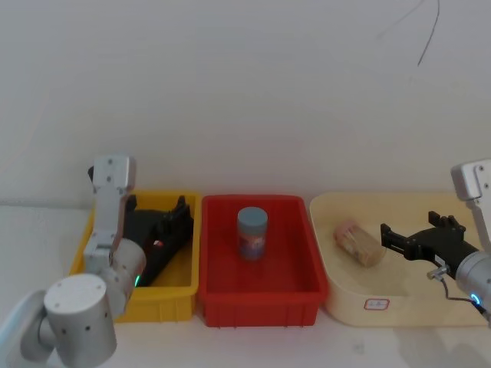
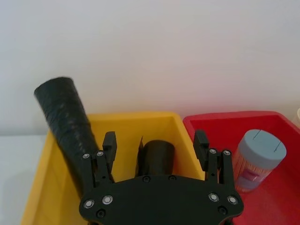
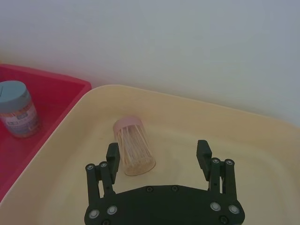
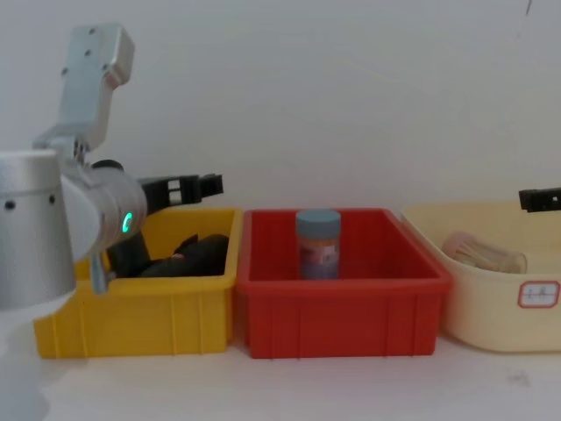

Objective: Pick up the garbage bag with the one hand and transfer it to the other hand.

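Lower end of garbage bag (image 2: 63,112) behind left claw (image 2: 154,138); right claw (image 4: 540,199) partly beyond chest view's edge.

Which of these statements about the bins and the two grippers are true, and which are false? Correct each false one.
1. The garbage bag is in the yellow bin. True.
2. The left gripper is shut on the garbage bag. False: its fingers are open above the yellow bin and hold nothing.
3. The jar stands upright in the red bin. True.
4. The toothpick holder stands upright in the red bin. False: it lies on its side in the cream tray.
5. The right gripper hovers over the cream tray with its fingers open. True.
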### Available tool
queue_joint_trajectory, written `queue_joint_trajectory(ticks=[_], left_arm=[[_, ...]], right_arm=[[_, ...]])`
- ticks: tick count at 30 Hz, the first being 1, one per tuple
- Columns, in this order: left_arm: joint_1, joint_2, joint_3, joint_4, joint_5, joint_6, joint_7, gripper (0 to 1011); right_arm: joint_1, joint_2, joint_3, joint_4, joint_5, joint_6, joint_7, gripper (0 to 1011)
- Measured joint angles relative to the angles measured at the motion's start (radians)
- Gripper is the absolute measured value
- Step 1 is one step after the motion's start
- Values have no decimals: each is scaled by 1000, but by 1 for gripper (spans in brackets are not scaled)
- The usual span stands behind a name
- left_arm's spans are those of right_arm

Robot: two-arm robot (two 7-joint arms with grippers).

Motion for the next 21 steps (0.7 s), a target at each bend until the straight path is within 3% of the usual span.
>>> queue_joint_trajectory(ticks=[11, 21], left_arm=[[-96, -20, -3, 50, 5, 130, -4, 1001], [-173, -82, -49, 110, -5, 255, 80, 1001]], right_arm=[[0, 0, 0, 0, 0, 0, 0, 1001], [0, 0, 0, 0, 0, 0, 0, 1001]])
